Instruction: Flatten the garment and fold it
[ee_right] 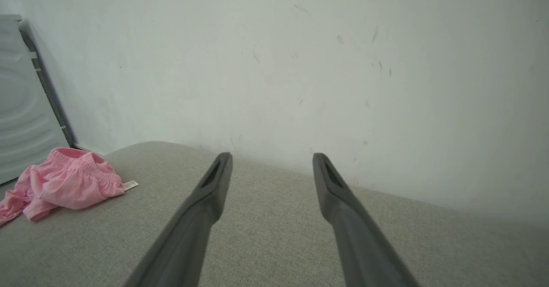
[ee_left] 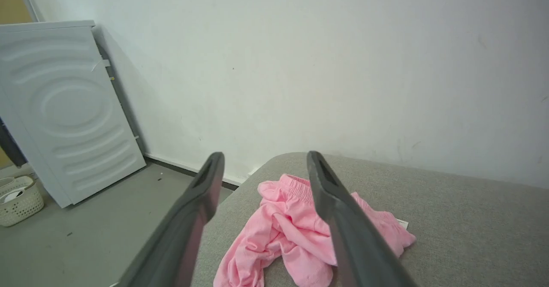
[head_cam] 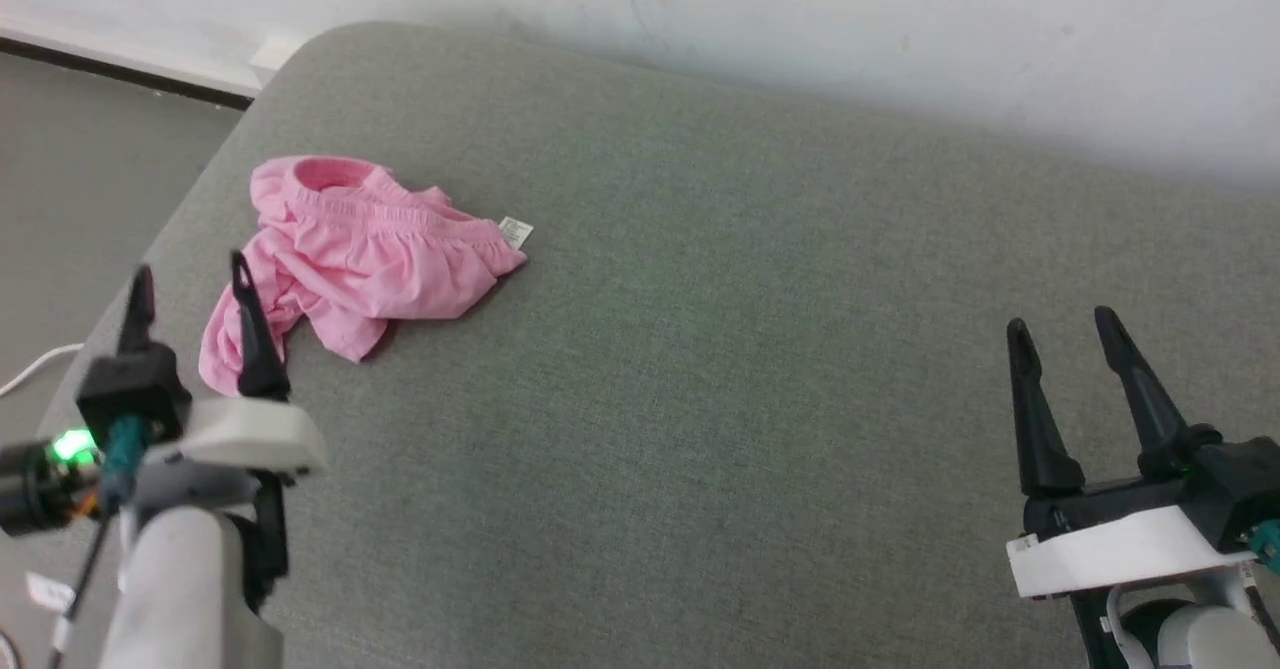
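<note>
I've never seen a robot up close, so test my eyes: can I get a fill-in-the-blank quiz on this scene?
The crumpled shorts on the grey cushion are ____ in colour.
The left gripper and right gripper are both ____, holding nothing.
The shorts lie nearer the ____ gripper.
A small white ____ sticks out from the shorts.
Missing words: pink, open, left, label.

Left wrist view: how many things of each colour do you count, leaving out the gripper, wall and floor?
Pink: 1, the crumpled light-pink cotton garment
Grey: 1, the grey fabric cushion it lies on
White: 2, the ribbed white appliance panel and the white woven basket
Total: 4
</note>
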